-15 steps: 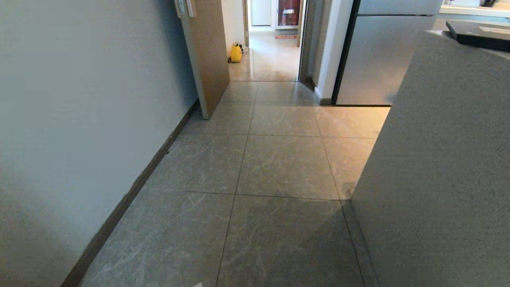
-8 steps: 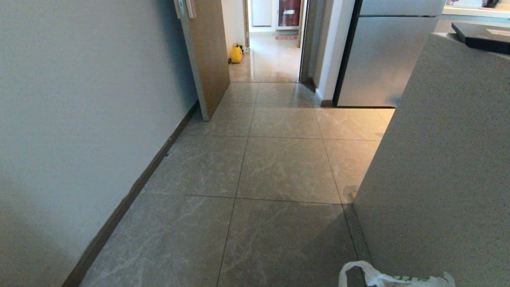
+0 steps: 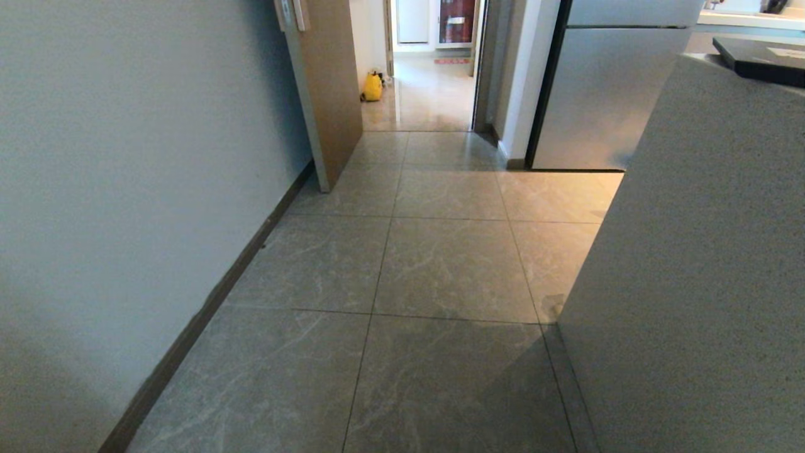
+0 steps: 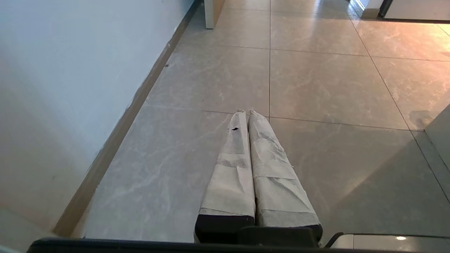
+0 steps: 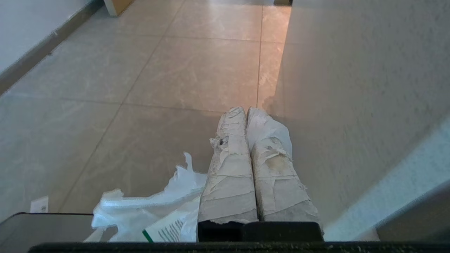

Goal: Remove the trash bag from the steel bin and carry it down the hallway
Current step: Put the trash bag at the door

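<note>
The right gripper (image 5: 246, 110) is seen pressed fully closed, with the white trash bag (image 5: 154, 214) bunched at its base; a grip cannot be told. The left gripper (image 4: 246, 113) is closed on nothing above the floor (image 3: 440, 270). The hallway (image 3: 427, 94) is seen ahead.

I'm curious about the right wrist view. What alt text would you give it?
The right gripper, its tape-wrapped fingers pressed shut, points ahead over grey floor tiles, with a crumpled white trash bag hanging beside its base. A speckled grey counter wall rises close alongside.
</note>
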You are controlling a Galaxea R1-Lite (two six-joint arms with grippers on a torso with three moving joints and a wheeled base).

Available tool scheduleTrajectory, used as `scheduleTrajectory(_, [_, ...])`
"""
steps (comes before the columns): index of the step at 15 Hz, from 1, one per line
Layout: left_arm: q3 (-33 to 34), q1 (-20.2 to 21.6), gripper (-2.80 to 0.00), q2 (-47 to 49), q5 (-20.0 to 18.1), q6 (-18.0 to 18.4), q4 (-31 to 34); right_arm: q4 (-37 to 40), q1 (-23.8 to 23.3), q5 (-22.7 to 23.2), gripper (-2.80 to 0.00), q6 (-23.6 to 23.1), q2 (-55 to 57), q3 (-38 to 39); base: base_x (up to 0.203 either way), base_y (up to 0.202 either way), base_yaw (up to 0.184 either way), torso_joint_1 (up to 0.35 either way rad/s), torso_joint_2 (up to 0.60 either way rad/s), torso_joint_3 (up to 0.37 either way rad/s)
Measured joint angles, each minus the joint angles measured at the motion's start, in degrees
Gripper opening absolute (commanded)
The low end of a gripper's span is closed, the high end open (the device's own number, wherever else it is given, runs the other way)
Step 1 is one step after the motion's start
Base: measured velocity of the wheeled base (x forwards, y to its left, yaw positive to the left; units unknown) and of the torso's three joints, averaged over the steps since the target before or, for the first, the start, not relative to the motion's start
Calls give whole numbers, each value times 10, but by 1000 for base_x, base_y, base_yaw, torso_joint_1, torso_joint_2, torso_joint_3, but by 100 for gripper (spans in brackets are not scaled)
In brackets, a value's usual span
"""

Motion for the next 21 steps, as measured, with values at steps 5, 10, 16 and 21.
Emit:
scheduleTrajectory(5, [0,0,-280,0,0,0,0,0,0,0,-280,0,0,0,189,0,1,2,2,4])
scheduleTrajectory(10, [0,0,-280,0,0,1,1,0,0,0,-280,-1,0,0,189,0,1,-1,0,2])
scheduleTrajectory(16, [0,0,-280,0,0,1,0,0,0,0,-280,-1,0,0,189,0,1,3,1,1])
scheduleTrajectory(21, [0,0,-280,0,0,0,1,0,0,0,-280,-1,0,0,190,0,1,1,2,3])
